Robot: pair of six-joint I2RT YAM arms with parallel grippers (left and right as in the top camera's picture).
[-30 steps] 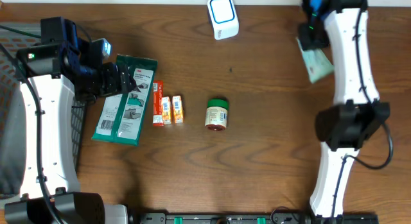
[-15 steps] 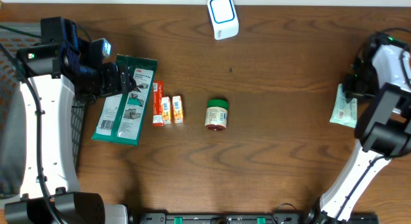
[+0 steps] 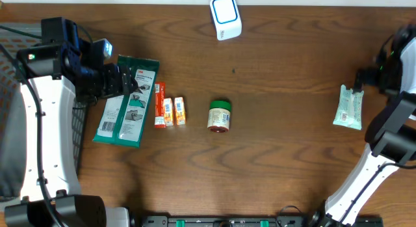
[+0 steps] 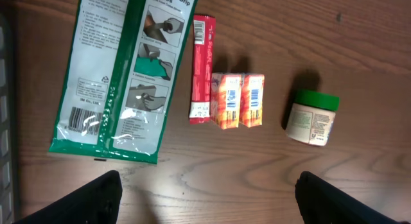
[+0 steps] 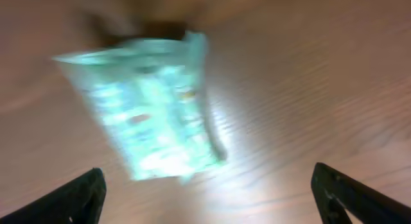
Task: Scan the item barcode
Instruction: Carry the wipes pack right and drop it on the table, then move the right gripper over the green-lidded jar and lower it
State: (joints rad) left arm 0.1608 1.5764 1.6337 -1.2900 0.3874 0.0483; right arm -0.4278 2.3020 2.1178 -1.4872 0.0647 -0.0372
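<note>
A: What has been altered in the last second?

B: The pale green soft plastic pouch [image 3: 348,107] has been let go. A second ago it was held up at the far right corner by the right gripper [image 5: 218,198]. Now it is laid flat on the brown wooden table [image 3: 286,155] near the right edge, and the jaws are spread wide above it with nothing between them.

A: Is the release confirmed from the wrist?

B: Largely. The right wrist view is blurred, so it cannot be told whether a barcode faces up, but the pouch is seen apart from both fingertips.

A: What is implied for the task?

B: The pouch is probably finished with and set aside, well apart from the white box scanner with the blue-ringed window [image 3: 225,16].

A: And the rest?

B: The dark green glove packet [image 3: 127,100], the slim red carton [image 3: 159,105], the two small orange boxes [image 3: 173,112] and the green-lidded jar [image 3: 220,116] are left in a row. The left gripper [image 4: 205,198] is held wide above them, empty, so another item is likely to be taken next.
</note>
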